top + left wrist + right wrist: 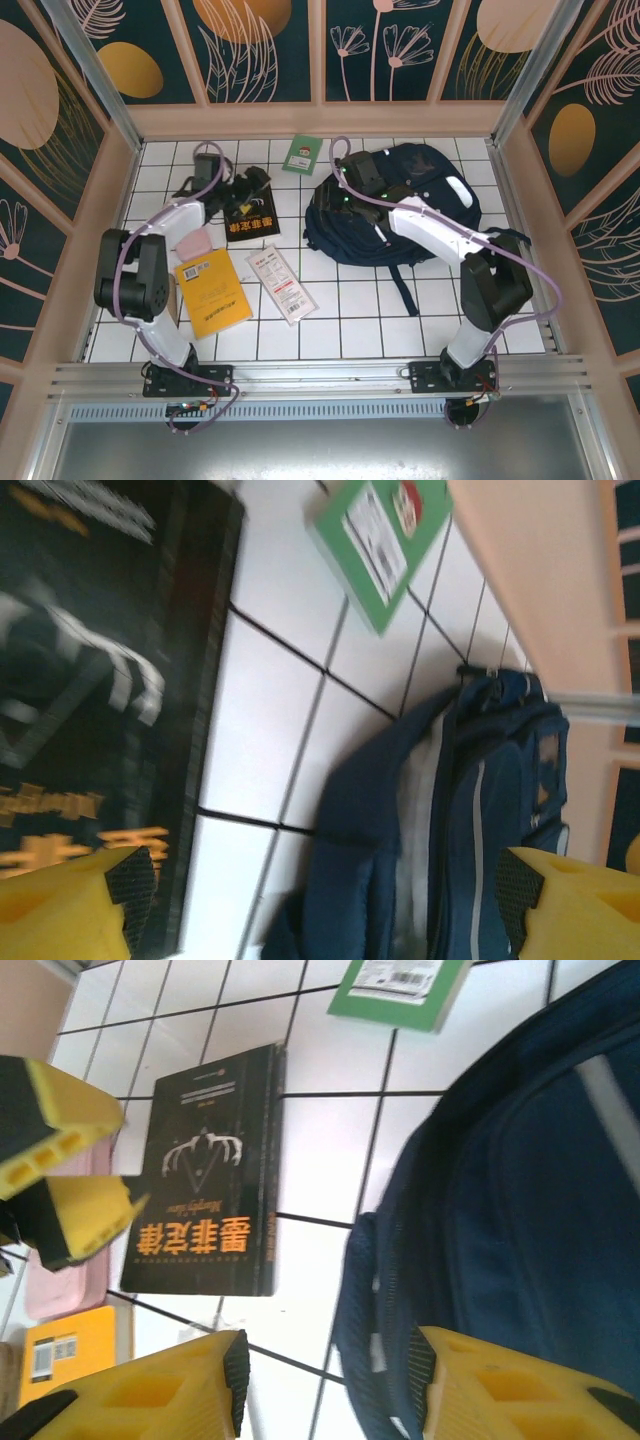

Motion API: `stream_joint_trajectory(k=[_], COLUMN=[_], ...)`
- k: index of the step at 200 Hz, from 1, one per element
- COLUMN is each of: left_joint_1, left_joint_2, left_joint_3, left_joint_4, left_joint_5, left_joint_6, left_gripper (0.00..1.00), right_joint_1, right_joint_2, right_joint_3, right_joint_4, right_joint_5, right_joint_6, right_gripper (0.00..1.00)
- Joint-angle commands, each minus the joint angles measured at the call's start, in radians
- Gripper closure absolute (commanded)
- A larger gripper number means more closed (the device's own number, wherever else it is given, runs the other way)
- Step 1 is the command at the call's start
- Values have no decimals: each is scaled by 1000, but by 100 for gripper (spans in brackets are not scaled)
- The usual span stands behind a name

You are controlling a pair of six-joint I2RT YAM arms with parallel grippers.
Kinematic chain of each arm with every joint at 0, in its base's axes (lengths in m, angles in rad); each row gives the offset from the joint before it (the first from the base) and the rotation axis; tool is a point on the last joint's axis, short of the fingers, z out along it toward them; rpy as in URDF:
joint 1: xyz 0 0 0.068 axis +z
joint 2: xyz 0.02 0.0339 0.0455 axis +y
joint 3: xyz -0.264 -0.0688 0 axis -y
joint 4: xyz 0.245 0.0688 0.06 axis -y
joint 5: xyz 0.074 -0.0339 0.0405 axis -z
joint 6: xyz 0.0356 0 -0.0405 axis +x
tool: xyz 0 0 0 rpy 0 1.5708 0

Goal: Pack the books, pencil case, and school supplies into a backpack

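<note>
The navy backpack (405,205) lies at the back right of the tiled table. My right gripper (347,190) is open at the backpack's left edge. In the right wrist view its jaws (330,1385) straddle the backpack's ribbed edge (400,1340), and the left pad is over bare tile. My left gripper (252,188) is wide open and empty (330,900) above the far end of the black book (252,222). The green book (302,155) lies at the back. The yellow book (212,292), the pink pencil case (195,242) and the white school supplies packet (281,283) lie front left.
Peach walls (320,120) fence the table at the back and sides. A metal rail (320,375) runs along the near edge. Bare tiles (300,215) separate the black book from the backpack. A dark strap (405,290) trails forward from the backpack.
</note>
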Motion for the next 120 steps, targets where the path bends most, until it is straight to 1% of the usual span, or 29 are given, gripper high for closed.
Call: stream_joint_trajectory(k=[1,13,26,39,45,51,61,72,92,101,120], left_joint_1=[63,74,78,82,84,86,88,88,89,90,92], left_joint_2=[-25,-18,-3,2,1,1,6,11,40,48,55], left_joint_3=[-33,-27,-26,-42,-54,-65,-78,-90,-90,-88,-97], left_joint_4=[-108,-147,-180,-189,-185,-182,-179,-167,-170,-178,-183], left_joint_5=[-62,-85,-129,-170,-182,-187,-193,-193,-194,-205,-234], left_joint_6=[136,187,227,240,244,247,251,263,314,330,350], left_gripper=[13,15,20,23,25,29,32,38,45,51,55], right_joint_1=[19,33,50,63,70,74,80,83,85,86,91], right_joint_2=[55,93,148,205,230,255,296,339,406,437,499], right_joint_3=[35,64,114,169,193,215,250,285,324,350,418], right_joint_4=[91,103,97,82,76,72,63,50,54,48,22], right_joint_5=[-59,-71,-78,-80,-82,-85,-83,-81,-100,-107,-107], right_joint_6=[54,65,73,80,83,84,90,100,108,107,108], right_gripper=[50,50,50,50,50,50,50,50,50,50,50])
